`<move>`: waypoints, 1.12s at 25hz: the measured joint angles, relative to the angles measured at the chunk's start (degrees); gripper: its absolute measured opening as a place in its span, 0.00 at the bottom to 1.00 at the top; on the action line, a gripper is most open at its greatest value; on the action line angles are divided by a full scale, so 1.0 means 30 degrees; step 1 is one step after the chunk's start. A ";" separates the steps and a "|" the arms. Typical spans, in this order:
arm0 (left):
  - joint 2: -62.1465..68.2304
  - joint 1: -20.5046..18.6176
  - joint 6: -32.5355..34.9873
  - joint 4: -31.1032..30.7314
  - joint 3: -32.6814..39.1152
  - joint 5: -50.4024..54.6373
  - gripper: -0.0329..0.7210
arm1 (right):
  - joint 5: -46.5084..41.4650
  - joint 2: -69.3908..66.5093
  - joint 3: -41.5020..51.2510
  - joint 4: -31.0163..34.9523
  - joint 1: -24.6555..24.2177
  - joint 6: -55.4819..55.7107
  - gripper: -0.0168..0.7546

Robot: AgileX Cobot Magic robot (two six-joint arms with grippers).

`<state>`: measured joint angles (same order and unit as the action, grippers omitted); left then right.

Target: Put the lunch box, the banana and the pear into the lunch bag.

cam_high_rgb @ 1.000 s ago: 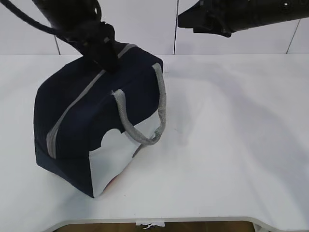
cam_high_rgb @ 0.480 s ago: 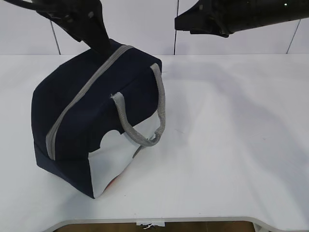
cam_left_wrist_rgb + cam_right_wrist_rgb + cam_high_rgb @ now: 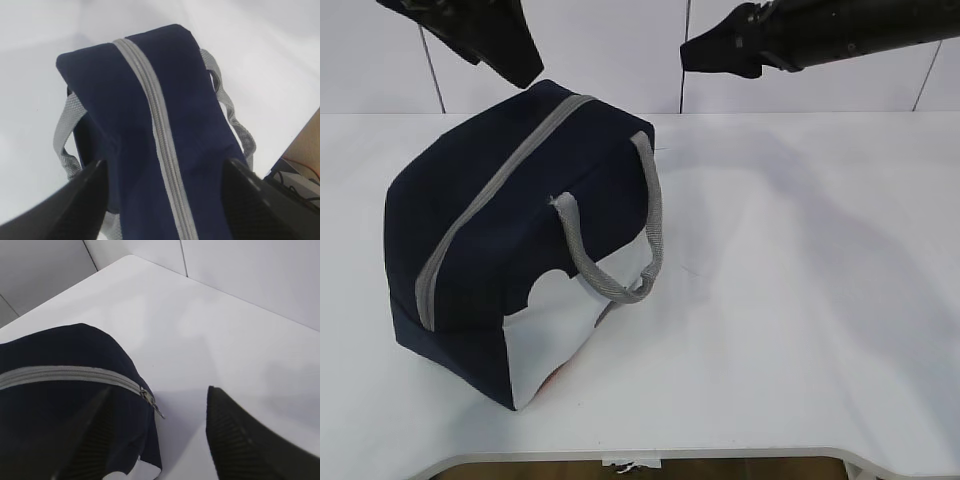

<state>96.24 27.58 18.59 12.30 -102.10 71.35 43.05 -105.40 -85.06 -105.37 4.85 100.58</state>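
Overhead, I see my left gripper [image 3: 162, 200] spread wide and empty above the lunch bag [image 3: 510, 250], at its twelve o'clock. My right gripper [image 3: 160, 440] gapes empty too, at the bag's two o'clock; the bag sits zipped on the table [image 3: 800, 300].

Left end effector [image 3: 162, 200] raised, jaws apart — right end effector [image 3: 157, 440] aloft, jaws apart, nothing held.

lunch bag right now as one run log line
lunch bag: zipped shut, on table | left hand: open, above bag | right hand: open, empty | fruit, box: not visible
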 joint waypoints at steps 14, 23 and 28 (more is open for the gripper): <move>-0.3209 0.0000 -0.2020 -0.1027 0.0329 0.0197 0.72 | 0.4311 0.0000 0.0000 0.0000 -0.1318 0.0322 0.61; -0.5713 0.0000 -0.2191 -0.1544 0.1884 0.0274 0.72 | 0.5274 0.1481 0.0631 0.0000 -0.1678 0.0516 0.61; -0.7878 0.0000 -0.2191 -0.1544 0.4730 0.0299 0.71 | 0.5316 0.2795 0.1682 0.0000 -0.1889 0.0561 0.61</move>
<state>72.60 27.58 12.02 7.67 -87.90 72.24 59.00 -97.02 -80.01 -105.37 -0.82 102.27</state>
